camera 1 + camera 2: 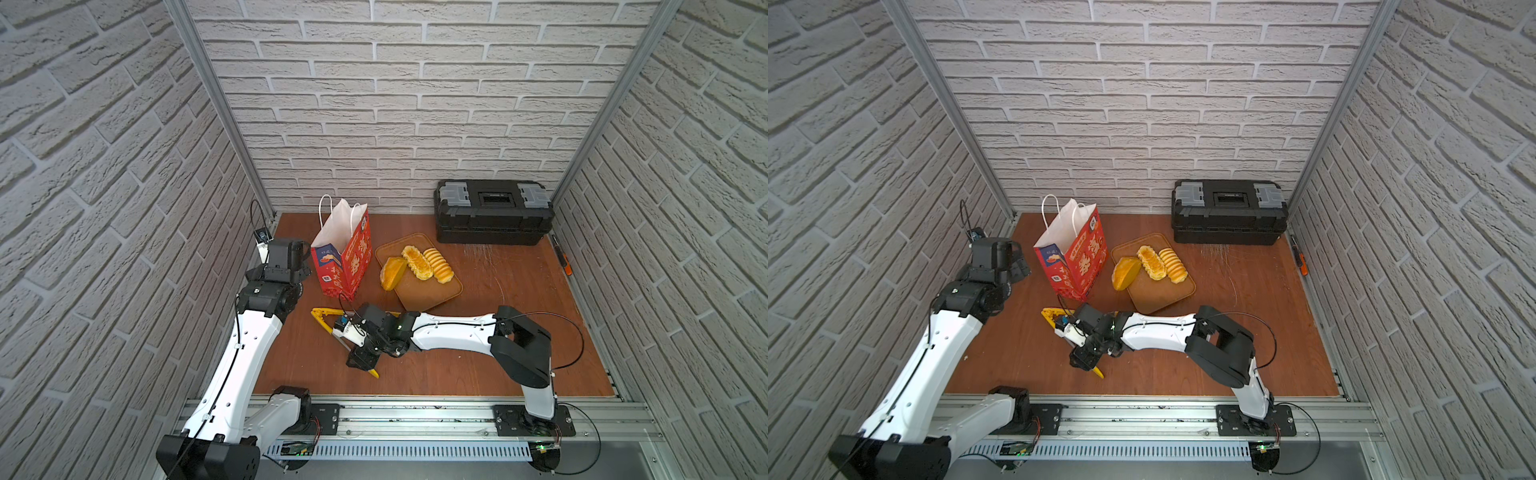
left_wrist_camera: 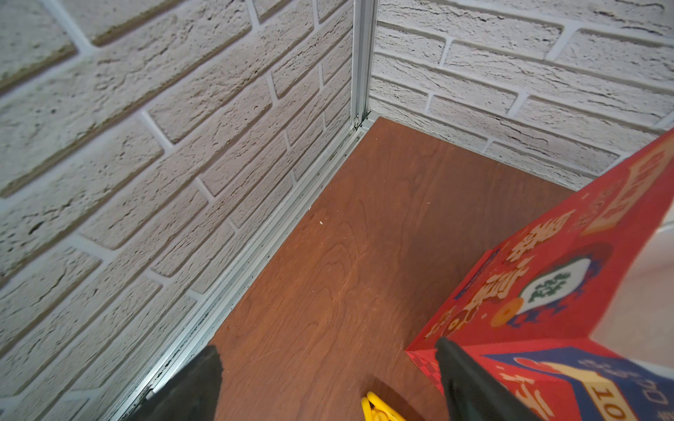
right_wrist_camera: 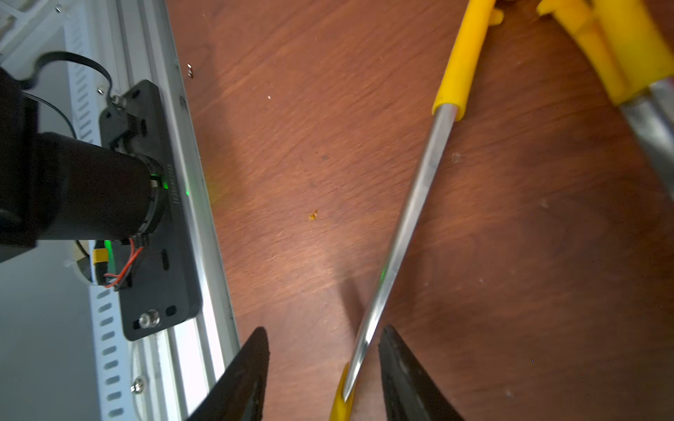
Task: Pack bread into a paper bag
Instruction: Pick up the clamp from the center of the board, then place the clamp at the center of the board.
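The paper bag (image 1: 343,257) (image 1: 1069,257) stands upright with its mouth open at the back left; its red printed base (image 2: 547,291) fills a corner of the left wrist view. Three pieces of bread lie on a brown tray (image 1: 415,293): an oval loaf (image 1: 392,272) (image 1: 1125,272), a braided pastry (image 1: 417,262) and a ridged roll (image 1: 438,264). My left gripper (image 1: 297,255) (image 2: 328,346) is open beside the bag's left side, holding nothing. My right gripper (image 1: 361,359) (image 3: 324,331) hangs low over the yellow-tipped tongs (image 1: 322,313), open, with one metal tong arm (image 3: 412,204) between its fingers.
A black toolbox (image 1: 494,212) sits at the back right against the wall. An orange-handled tool (image 1: 563,259) lies along the right edge. Brick-pattern walls close in three sides, and an aluminium rail (image 3: 189,226) runs along the front.
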Controlling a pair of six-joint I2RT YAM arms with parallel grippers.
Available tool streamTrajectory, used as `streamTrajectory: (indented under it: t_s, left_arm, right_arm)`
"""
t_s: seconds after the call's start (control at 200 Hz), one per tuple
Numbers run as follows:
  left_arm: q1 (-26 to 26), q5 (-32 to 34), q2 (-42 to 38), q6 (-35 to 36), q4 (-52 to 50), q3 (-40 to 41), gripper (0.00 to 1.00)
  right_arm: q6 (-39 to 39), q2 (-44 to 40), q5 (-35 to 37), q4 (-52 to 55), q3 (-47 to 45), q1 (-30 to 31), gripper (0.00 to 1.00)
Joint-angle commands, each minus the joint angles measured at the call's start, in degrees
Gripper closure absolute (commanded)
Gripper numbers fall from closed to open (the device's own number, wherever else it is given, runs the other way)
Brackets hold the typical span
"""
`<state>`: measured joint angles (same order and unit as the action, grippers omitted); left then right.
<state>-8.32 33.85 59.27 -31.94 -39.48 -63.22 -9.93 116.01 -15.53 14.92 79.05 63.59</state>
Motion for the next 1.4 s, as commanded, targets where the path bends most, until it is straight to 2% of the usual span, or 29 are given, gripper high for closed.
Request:
streamTrajectory:
  t_s: [0.0, 0.06, 0.195, 0.355, 0.5, 0.635, 0.78, 0.855, 0.945, 1.075, 1.22, 1.33, 1.395]
  left_arm:
    - [0.6, 1.0, -0.2, 0.5, 1.2, 1.0, 0.06]
    - [0.8, 1.1, -0.2, 0.5, 1.3, 1.1, 0.06]
    - [0.9, 1.0, -0.2, 0.6, 1.4, 1.1, 0.06]
    - [1.0, 0.7, -0.2, 0.5, 1.4, 0.8, 0.06]
    - [1.1, 0.8, -0.6, 0.5, 1.0, 0.4, 0.06]
    - [1.2, 0.7, -1.3, 0.7, 0.5, -0.3, 0.06]
    - [1.3, 0.4, -1.4, 0.5, 0.2, -1.2, 0.06]
    - [1.3, -0.1, -1.5, 0.2, 0.2, -1.4, 0.06]
    - [1.3, -0.5, -1.3, -0.1, 0.4, -1.4, 0.06]
    - [1.3, -1.1, -0.5, -0.3, 0.7, -1.6, 0.06]
    - [1.2, -1.9, -0.1, -0.5, 1.1, -1.8, 0.06]
    - [1.2, -2.1, 0.2, -0.8, 1.5, -1.6, 0.06]
    - [1.2, -2.5, 0.4, -0.9, 1.9, -1.3, 0.06]
  right_arm:
    - [-0.2, 1.7, -1.5, -1.6, 1.4, 0.0, 0.53]
    - [0.0, 2.5, -1.2, -1.6, 1.8, 0.0, 0.6]
    - [0.0, 2.4, -0.2, -2.0, 1.1, 0.0, 0.84]
    - [-0.3, -1.4, 1.6, -1.9, -0.4, 0.0, 0.96]
    - [2.8, -8.9, 3.7, 4.6, -1.3, 0.0, 0.97]
    - [4.4, -21.3, 11.6, 10.4, -7.5, -0.1, 0.98]
    - [0.8, -34.5, 20.4, 14.1, -14.8, -1.0, 0.98]
    - [-2.9, -39.7, 27.6, 16.9, -17.7, -2.2, 0.98]
    - [-6.7, -45.2, 33.1, 19.9, -21.3, -5.1, 0.98]
    - [-14.4, -52.3, 40.7, 23.7, -25.8, -13.0, 0.98]
    - [-24.5, -61.2, 45.6, 24.9, -29.7, -23.3, 0.98]
    - [-31.2, -65.5, 47.4, 22.3, -33.0, -28.0, 0.98]
    - [-37.6, -66.3, 49.7, 22.7, -34.1, -29.7, 0.98]
